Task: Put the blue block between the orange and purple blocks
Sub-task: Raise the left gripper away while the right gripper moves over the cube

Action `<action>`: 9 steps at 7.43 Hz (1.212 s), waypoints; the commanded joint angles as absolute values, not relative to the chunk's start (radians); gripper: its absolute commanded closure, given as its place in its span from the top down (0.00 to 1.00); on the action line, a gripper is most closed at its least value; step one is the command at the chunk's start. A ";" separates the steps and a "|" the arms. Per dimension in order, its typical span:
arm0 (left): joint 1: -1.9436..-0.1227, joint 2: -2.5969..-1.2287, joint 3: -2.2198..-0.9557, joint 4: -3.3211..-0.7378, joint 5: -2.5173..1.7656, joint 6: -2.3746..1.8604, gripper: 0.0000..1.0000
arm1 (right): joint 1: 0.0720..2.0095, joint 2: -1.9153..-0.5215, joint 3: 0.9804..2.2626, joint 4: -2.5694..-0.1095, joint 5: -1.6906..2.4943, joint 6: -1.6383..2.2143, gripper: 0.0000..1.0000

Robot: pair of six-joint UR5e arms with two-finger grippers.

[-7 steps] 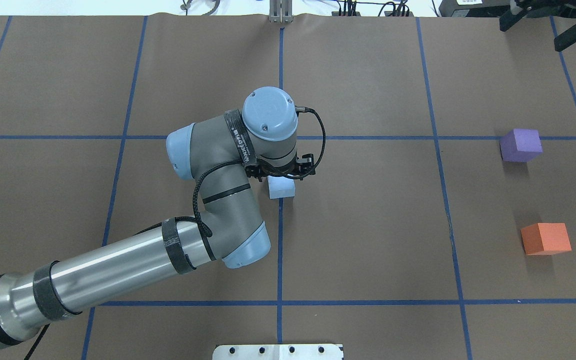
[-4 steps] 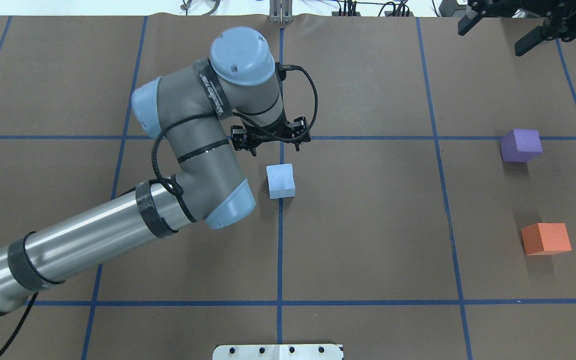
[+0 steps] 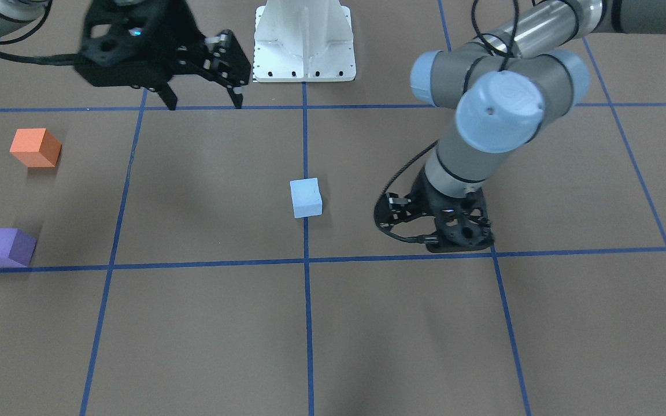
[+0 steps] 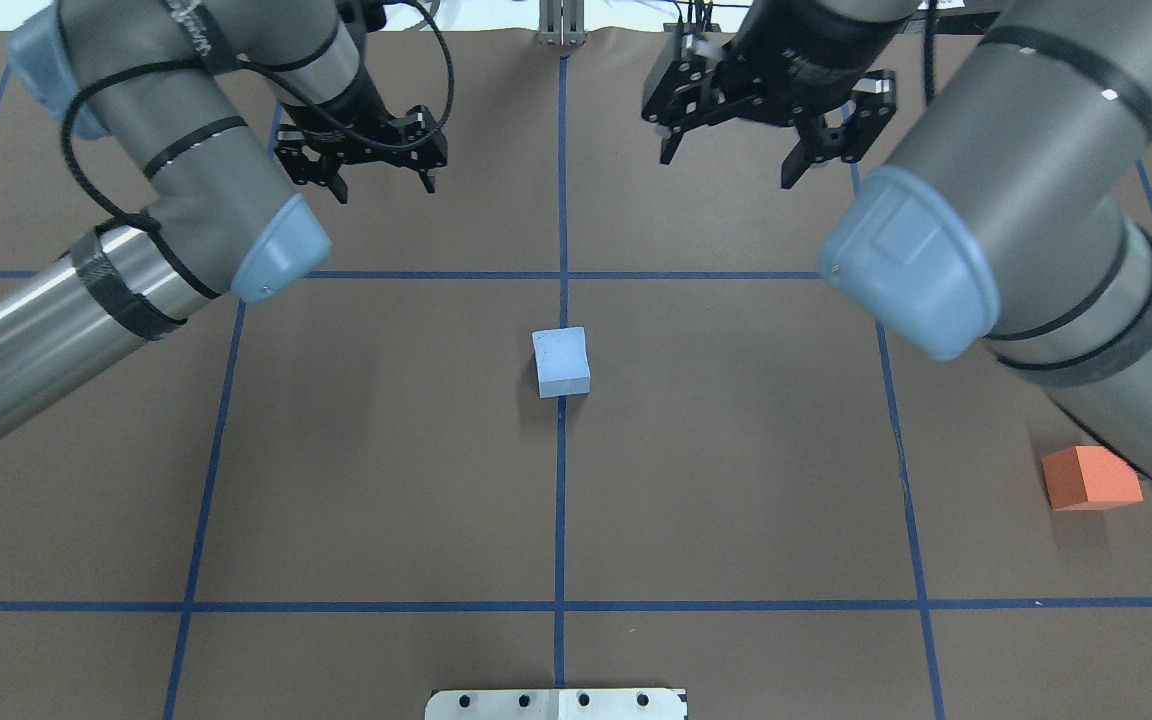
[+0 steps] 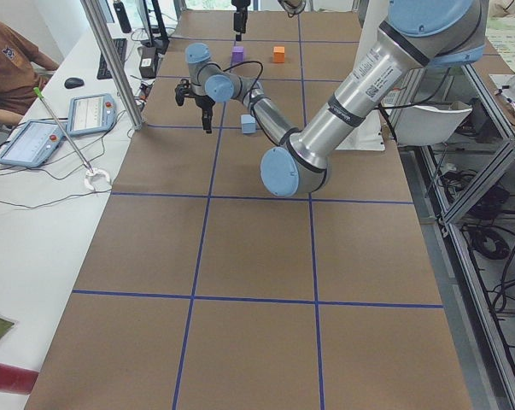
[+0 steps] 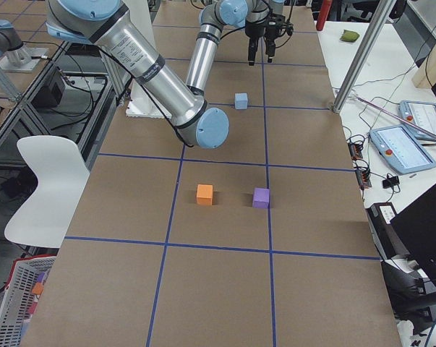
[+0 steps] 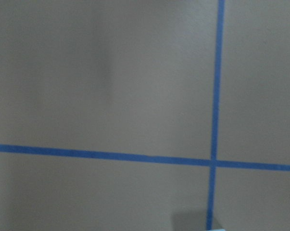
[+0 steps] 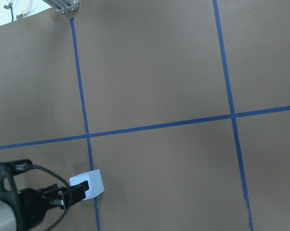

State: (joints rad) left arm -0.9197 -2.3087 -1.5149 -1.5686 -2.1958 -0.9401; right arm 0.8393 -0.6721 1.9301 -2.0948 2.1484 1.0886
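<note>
Sitting nearest the robot, on its right side, is an orange foam cube [image 4: 1091, 478]. The pale blue foam cube [image 4: 562, 362] rests mid-table on a blue tape line [image 4: 560, 500], well apart from it. Farther out, beyond the orange one, stands a purple foam cube [image 3: 5, 247], a gap between them. Left gripper [image 4: 384, 188] and right gripper [image 4: 731, 165] hover, fingers spread, apparently holding nothing.

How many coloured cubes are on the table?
3. The blue block sits mid-table on a tape line; the orange block and purple block sit apart near the robot's right end. No others visible.
</note>
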 commanded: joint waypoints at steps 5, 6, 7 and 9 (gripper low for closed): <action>-1.215 -1.981 -1.640 -1.523 -2.200 -0.361 1.00 | 0.536 -0.661 1.539 -1.715 1.841 1.141 1.00; -1.219 -1.979 -1.629 -1.525 -2.195 -0.351 1.00 | 0.523 -0.675 1.501 -1.666 1.832 1.137 1.00; -1.218 -1.977 -1.629 -1.525 -2.194 -0.351 1.00 | 0.519 -0.680 1.455 -1.599 1.829 1.138 1.00; -1.223 -1.976 -1.631 -1.525 -2.189 -0.347 1.00 | 0.515 -0.681 1.395 -1.540 1.829 1.137 1.00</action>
State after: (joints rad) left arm -1.2198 -1.9776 -1.6308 -1.5247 -2.1922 -0.3512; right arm 0.5181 -0.6785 1.4306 -1.5781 1.8303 1.1380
